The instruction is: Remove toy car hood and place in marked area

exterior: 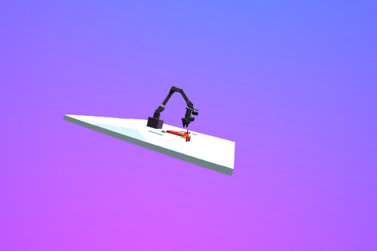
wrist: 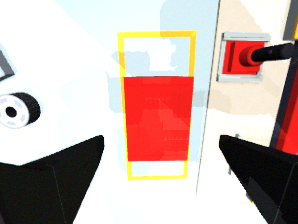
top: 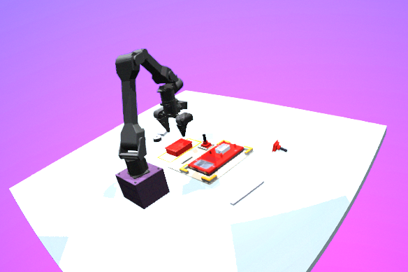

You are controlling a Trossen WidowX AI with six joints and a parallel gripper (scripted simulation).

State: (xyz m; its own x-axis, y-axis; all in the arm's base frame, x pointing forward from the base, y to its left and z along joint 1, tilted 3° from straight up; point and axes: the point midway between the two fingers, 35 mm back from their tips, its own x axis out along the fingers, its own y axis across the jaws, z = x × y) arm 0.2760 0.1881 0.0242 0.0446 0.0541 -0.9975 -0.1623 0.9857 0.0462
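Note:
The red hood (top: pixel 179 147) (wrist: pixel 158 117) lies flat on the table within the yellow outline of the marked area (top: pixel 170 161) (wrist: pixel 157 34). In the wrist view its long sides run close along the outline's long lines, with outline showing beyond both short ends. My gripper (top: pixel 176 133) (exterior: pixel 186 126) (wrist: pixel 161 137) is open and empty, raised above the hood, with its fingers apart on either side and not touching it. The red toy car (top: pixel 228 155) stands beside the marked area without its hood, with a pale block on top; part of it shows in the wrist view (wrist: pixel 290 131).
A red piece with a black stick (top: pixel 205 144) (wrist: pixel 243 57) stands in a holder between hood and car. Another such piece (top: pixel 277 146) lies beyond the car. Yellow corner blocks (top: pixel 209 177) surround the car. A black-and-white wheel (top: pixel 157 138) (wrist: pixel 15 111) and a grey bar (top: pixel 247 194) lie on the table.

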